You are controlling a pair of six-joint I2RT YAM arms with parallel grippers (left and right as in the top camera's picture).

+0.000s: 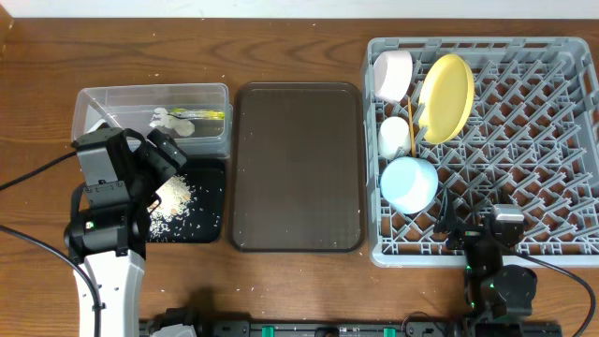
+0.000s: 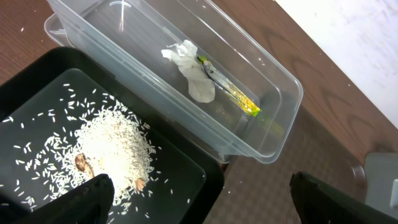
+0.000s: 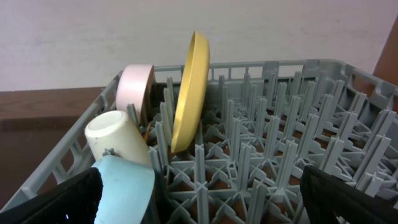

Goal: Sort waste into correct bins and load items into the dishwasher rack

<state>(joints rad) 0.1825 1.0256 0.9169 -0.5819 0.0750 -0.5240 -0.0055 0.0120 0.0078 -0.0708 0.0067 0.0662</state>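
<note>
1. Dishwasher rack (image 1: 524, 140): far right of table. All dishes sit in its left col.; the rest is bare pegs.
2. Brown serving tray (image 1: 298, 168): centre, between the rack and the bins.
3. Clear tub (image 1: 150, 94): rear left. Contains tissue and wrapper only.
4. Black tray (image 1: 211, 201): directly in front of the tub, edges touching. Contains the rice.
5. L gripper (image 2: 202, 199): hangs over the black tray's rear edge, jaws spread wide, nothing between them.
6. R gripper (image 3: 205, 205): at the rack's near edge, just beside the blue bowl, jaws fully apart, nothing held.
7. Yellow plate (image 1: 445, 97): on edge between pegs, leaning.
8. Light blue bowl (image 1: 409, 183): nearest dish in the col., tipped over.
9. White bowl (image 1: 393, 75): rear corner of the rack, on its side.
10. Cream cup (image 1: 394, 137): on its side between the 2 bowls.
11. Chopsticks (image 1: 410, 120): thin line between cup and plate, mostly hidden.
12. Wrapper (image 2: 230, 93): flat on tub floor, 1 end under the tissue (image 2: 193, 71).
13. Rice (image 2: 115, 146): 1 heap plus scattered grains; 2 brownish bits at its near edge, cannot ID.
</note>
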